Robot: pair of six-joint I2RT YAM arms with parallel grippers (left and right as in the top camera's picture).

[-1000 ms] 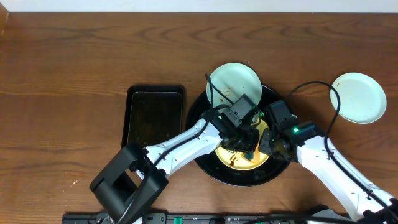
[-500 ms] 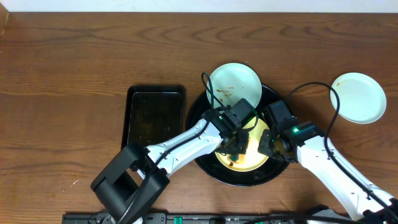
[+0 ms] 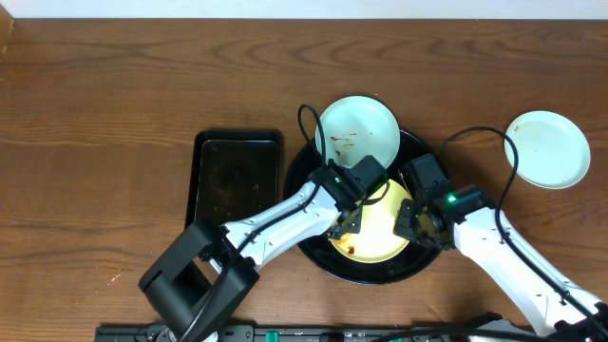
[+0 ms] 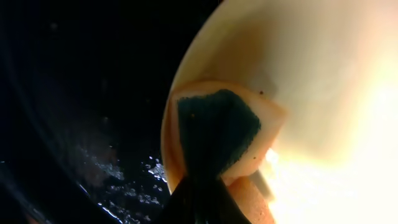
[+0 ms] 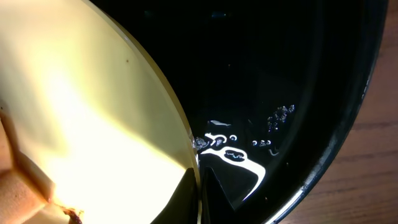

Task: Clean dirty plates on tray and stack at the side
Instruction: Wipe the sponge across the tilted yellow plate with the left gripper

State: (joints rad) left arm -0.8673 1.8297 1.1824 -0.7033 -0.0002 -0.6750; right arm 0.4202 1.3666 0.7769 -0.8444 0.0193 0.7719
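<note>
Rectangular tray (image 3: 237, 176): left of the work, apart from it, not involved.
Left gripper (image 4: 202, 202): clamped tight on a sponge (image 4: 217, 134), whose dark scouring face is toward the wrist camera. The sponge presses on the left part of the yellow plate.
Smeared mint plate (image 3: 357, 131): rests at the far rim of the round black tray (image 3: 313, 171); its brown streaks are unwiped.
Yellow plate (image 3: 385, 223): lies in the tray's near half. Brown traces show near its lower-left edge and the rest looks clean.
Right gripper (image 5: 199, 186): fully closed, pinching the yellow plate's right rim as an anchor.
Second mint plate (image 3: 548, 149): on bare tabletop (image 3: 114, 95) at far right, well apart from the tray. It looks largely clean and is judged the start of the stack.
Step in hand: wiping the yellow plate, judged near its end.
Method advised: hold the rim pinch firm. Sweep the sponge flat across the lower-left edge, working inward from the rim.
Risk: the wet tray is slick, so a hard push could slide the plate out of the pinch.
</note>
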